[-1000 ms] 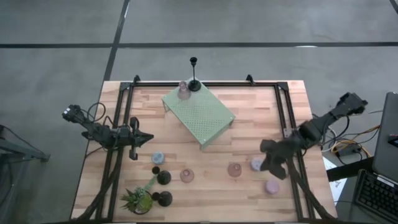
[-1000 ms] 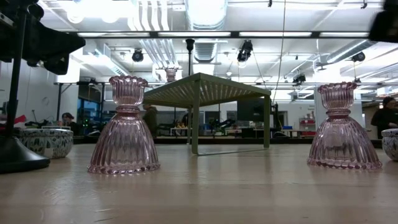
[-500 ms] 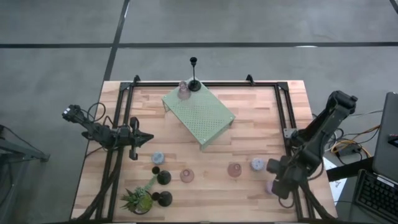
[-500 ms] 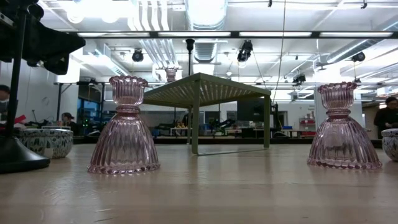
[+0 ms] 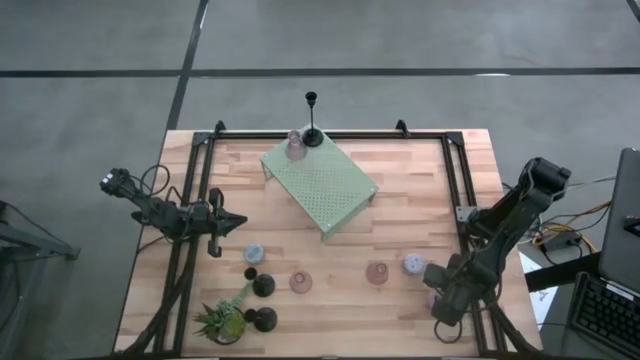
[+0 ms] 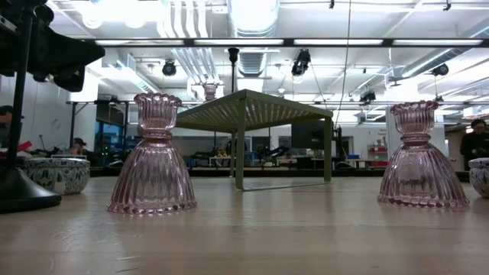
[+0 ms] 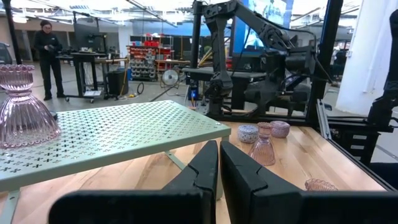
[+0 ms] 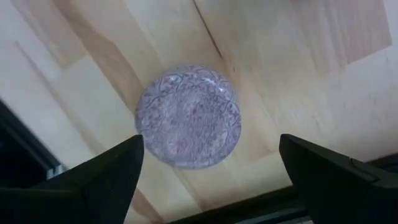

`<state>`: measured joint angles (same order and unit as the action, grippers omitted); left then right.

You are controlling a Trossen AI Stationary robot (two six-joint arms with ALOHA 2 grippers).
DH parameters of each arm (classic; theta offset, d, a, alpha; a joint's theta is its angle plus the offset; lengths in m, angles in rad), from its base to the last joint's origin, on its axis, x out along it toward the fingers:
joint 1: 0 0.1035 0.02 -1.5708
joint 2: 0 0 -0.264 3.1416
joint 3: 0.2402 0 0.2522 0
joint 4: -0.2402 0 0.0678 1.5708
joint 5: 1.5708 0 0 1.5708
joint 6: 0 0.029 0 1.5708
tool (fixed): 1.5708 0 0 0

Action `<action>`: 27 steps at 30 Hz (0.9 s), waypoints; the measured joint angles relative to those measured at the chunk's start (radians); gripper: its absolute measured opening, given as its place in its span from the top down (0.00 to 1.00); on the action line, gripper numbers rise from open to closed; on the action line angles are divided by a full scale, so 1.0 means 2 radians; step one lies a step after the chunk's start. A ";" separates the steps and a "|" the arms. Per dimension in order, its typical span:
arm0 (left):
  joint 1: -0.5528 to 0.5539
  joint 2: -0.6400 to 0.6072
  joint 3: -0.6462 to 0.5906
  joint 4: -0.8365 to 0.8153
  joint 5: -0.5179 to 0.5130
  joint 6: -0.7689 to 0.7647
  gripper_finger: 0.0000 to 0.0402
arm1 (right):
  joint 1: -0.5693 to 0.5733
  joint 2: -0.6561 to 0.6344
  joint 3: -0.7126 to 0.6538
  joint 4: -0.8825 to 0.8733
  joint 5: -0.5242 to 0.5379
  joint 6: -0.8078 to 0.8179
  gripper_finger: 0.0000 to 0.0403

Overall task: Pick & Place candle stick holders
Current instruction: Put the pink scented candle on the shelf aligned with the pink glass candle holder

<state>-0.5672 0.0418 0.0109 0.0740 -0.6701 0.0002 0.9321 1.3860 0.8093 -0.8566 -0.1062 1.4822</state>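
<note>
A short round pink cup [image 8: 188, 117] stands on the wood near the table's right near corner. My right gripper [image 8: 211, 163] hangs over it pointing down, open wide, one finger on each side and clear of it. In the high view my right gripper [image 5: 441, 304] mostly covers that cup. Pink glass holders [image 5: 300, 283] [image 5: 377, 272], blue-grey cups [image 5: 254, 253] [image 5: 414, 264] and black holders [image 5: 263, 286] stand along the near side. A pink holder [image 5: 296, 148] and a black stemmed one [image 5: 312, 135] stand on the green stand's far end. My left gripper [image 5: 240, 225] waits shut at the left.
The green perforated stand [image 5: 320, 185] fills the far middle of the table. A spiky potted plant [image 5: 222, 322] sits at the near left corner beside a black holder [image 5: 265, 319]. Black frame rails [image 5: 470, 290] run along the right and left sides, close to my right gripper.
My right gripper has swung from beside the right blue-grey cup toward the table's near edge and downward, tipping over until it points straight down above the pink cup. No object on the table has shifted.
</note>
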 joint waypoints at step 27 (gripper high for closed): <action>0.000 0.000 0.000 0.000 0.000 0.000 0.95 | -0.001 0.013 0.000 0.028 -0.007 -0.032 0.09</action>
<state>-0.5671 0.0418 0.0109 0.0741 -0.6702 0.0002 0.9293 1.4110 0.8089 -0.8001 -0.1211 1.4190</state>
